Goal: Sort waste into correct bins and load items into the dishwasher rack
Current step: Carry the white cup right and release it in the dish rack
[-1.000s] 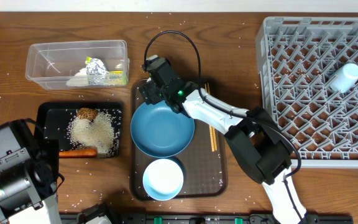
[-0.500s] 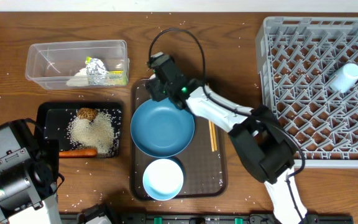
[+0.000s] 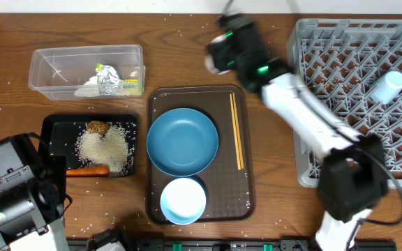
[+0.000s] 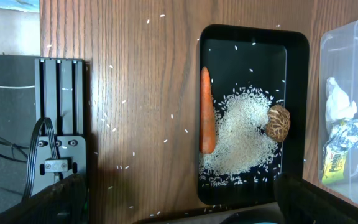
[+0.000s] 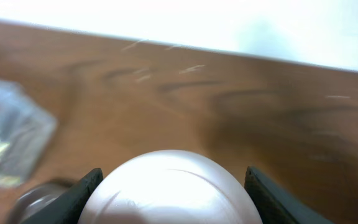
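Observation:
My right gripper (image 3: 218, 50) hangs above the table behind the brown tray, shut on a small white bowl (image 5: 173, 186) that fills the space between its fingers. The dark-blue dish (image 3: 182, 141), a white cup (image 3: 183, 200) and the chopsticks (image 3: 236, 132) lie on the tray. A white cup (image 3: 386, 87) lies in the grey rack (image 3: 340, 139). The black tray (image 3: 51, 125) holds a carrot (image 4: 207, 112), a brown lump (image 4: 278, 122) and rice (image 4: 241, 137). Foil (image 3: 107, 77), tissue and a packet sit in the clear tub (image 3: 54, 70). My left gripper (image 4: 182, 205) is open near the table's front left.
The brown serving tray (image 3: 246, 188) lies mid-table between the black tray and the rack. Loose rice grains are scattered over the wooden table (image 3: 271, 42). The left arm's wrist and gripper fill the front left corner.
My right gripper closed at the tray's back left corner, then rose and swung right toward the rack with the white bowl in it. The left arm has not moved.

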Available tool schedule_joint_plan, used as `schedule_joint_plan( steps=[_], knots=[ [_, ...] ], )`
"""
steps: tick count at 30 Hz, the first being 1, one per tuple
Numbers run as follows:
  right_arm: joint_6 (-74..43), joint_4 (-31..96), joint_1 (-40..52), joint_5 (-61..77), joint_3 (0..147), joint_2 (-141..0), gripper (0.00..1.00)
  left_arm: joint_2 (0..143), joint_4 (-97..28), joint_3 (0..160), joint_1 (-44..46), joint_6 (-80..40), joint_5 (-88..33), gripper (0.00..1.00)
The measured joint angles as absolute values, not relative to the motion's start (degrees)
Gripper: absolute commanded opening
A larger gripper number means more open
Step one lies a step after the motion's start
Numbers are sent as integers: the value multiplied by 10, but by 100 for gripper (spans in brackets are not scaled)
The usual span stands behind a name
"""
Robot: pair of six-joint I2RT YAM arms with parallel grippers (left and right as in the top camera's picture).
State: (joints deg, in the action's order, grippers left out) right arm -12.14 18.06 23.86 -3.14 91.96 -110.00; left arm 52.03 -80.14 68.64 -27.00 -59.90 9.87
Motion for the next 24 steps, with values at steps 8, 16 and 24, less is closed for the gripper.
schedule_joint_plan(
  steps=[8, 16, 24],
  knots=[
    [-85, 251, 16, -39, 920, -1018, 59, 520, -801, 686, -270, -599, 99, 98],
    [-55, 278, -193, -44, 921, -986, 59, 520, -801, 686, -270, -599, 99, 98],
    [-48, 286, -306, -45, 921, -986, 60, 520, -801, 686, -270, -599, 99, 98]
  ],
)
